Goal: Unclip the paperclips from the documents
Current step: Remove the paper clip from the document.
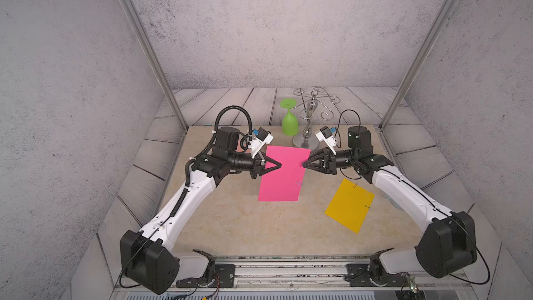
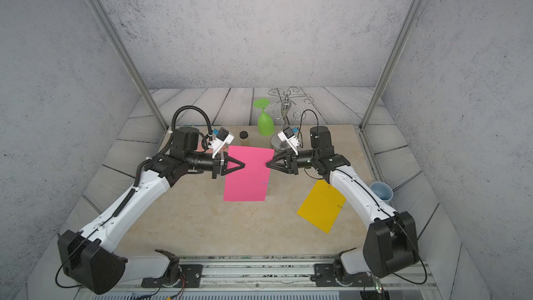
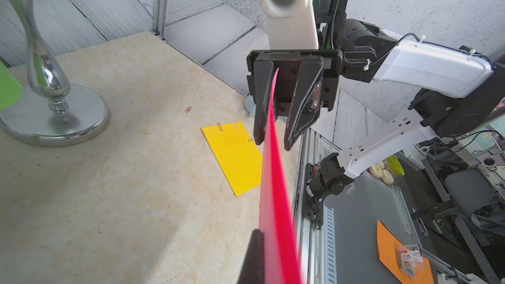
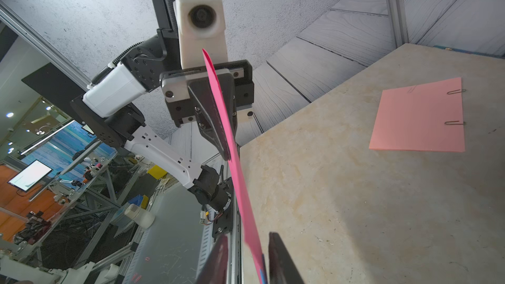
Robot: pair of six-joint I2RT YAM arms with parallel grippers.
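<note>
Above the beige table (image 1: 219, 226), a magenta sheet (image 1: 284, 174) hangs at centre, strung between two arms and seen edge-on in both wrist views. A golden yellow sheet (image 1: 349, 205) lies flat at the table's 4 o'clock. A salmon pink sheet (image 4: 418, 117) lies flat near 10 o'clock, mostly hidden behind the left arm (image 1: 184, 197) in the top views. The left jaws are pressed together on the magenta sheet's 9 o'clock edge. The right jaws, on the right arm (image 1: 403, 186), stand slightly spread astride its 3 o'clock edge, with paper in the gap but not yet pinched. Smallest are the paperclips. A bluish-purple clip (image 1: 300, 183) sits at about 4 o'clock on the magenta sheet's edge, just below the right jaws. A reddish clip (image 3: 220, 127) is one of several on the yellow sheet, more ride the salmon sheet's edges, and a loose clip (image 3: 188, 109) lies on bare table. The paper looks light and limp, likely to buckle or tear under a sideways tug, while the wire clips look stiff, springy and slick. The surest hold is probably the loop of a clip at the paper's edge, drawn outward in the sheet's own plane while the left jaws steady the opposite side.
</note>
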